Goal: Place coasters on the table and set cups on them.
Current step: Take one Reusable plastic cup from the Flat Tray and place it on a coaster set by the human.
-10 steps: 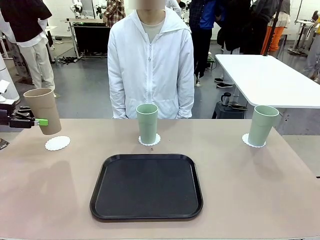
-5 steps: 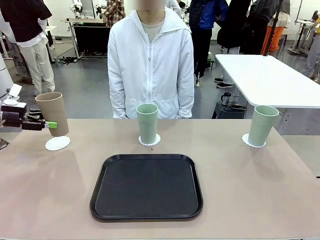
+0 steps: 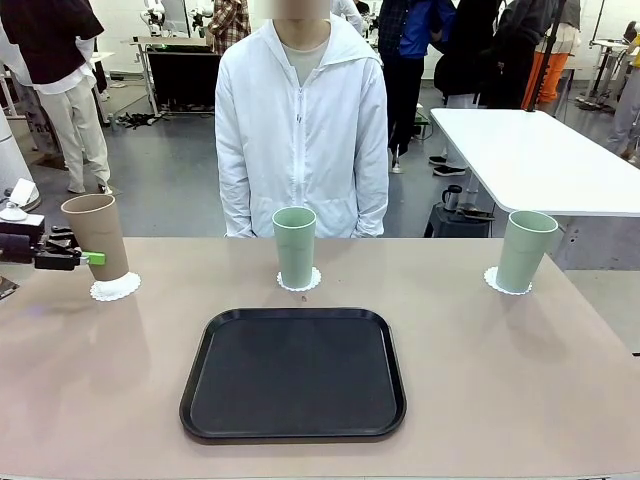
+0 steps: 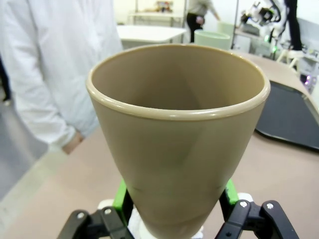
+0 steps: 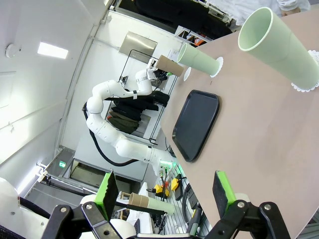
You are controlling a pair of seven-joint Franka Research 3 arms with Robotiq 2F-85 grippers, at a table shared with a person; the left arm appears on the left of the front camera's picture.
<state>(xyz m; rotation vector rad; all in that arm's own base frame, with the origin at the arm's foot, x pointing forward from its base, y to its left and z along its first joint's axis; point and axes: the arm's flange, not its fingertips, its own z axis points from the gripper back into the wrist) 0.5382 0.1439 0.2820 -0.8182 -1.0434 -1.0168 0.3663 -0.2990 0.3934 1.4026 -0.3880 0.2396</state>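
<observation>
Front view: left claw (image 3: pixel 92 258) is clamped low on tall tan-brown matte tumbler (image 3: pixel 96 236), its base still just above white scalloped paper coaster (image 3: pixel 116 288) nr tabletop's (image 3: pixel 500 380) far-left corner. Right claw (image 5: pixel 165 190) hangs w/ fingers apart, empty.

light: bright, even overhead | shadows: soft | wrist views: wide-angle distortion, slight blur

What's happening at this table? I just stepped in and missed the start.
The robot's left hand grips the tan cup and is lowering it toward the left coaster. Two green cups, one in the middle and one at the right, already stand on their coasters. The right hand is open, holding nothing. A black tray lies bare near the robot, and a person in white stands watching across the table.
</observation>
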